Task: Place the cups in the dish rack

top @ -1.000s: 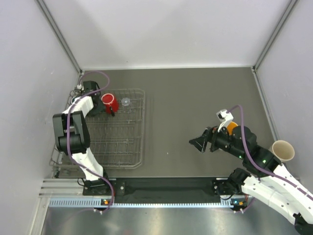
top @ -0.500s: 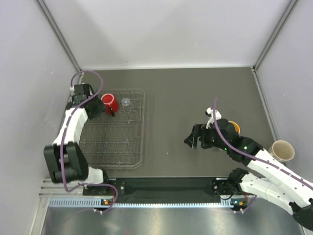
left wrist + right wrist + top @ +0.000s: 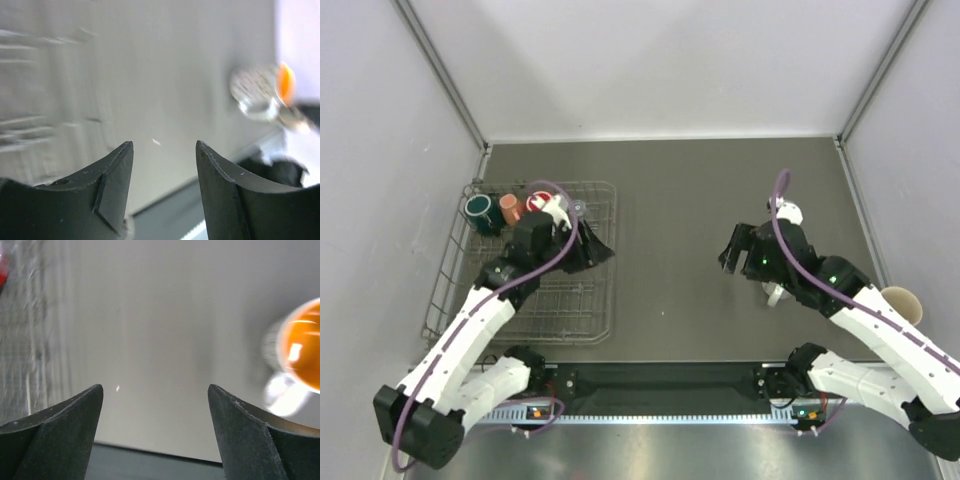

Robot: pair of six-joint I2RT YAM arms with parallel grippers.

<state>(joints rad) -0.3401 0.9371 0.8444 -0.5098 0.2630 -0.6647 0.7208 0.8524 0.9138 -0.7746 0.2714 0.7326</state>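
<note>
The wire dish rack [image 3: 520, 325] lies at the left. In its far end stand a dark green mug [image 3: 478, 208], a small pink mug [image 3: 508, 209], a red mug [image 3: 535, 201] partly behind my left arm, and a tiny clear glass [image 3: 578, 207]. My left gripper [image 3: 602, 252] [image 3: 164, 145] is open and empty over the rack's right edge. My right gripper [image 3: 729, 252] [image 3: 155, 387] is open and empty above the bare table. The white mug with orange inside [image 3: 301, 347] [image 3: 280, 86] stands to its right, mostly under that arm in the top view. A tan cup [image 3: 899, 307] stands far right.
Grey walls close in the table on the left, back and right. A black rail [image 3: 660, 380] runs along the near edge between the two arm bases. A small white speck [image 3: 663, 313] lies on the table near the middle.
My left arm has swung from the rack's far left corner to its right edge, uncovering the green and pink mugs. My right gripper has shifted slightly right and away, covering the orange-lined mug.
</note>
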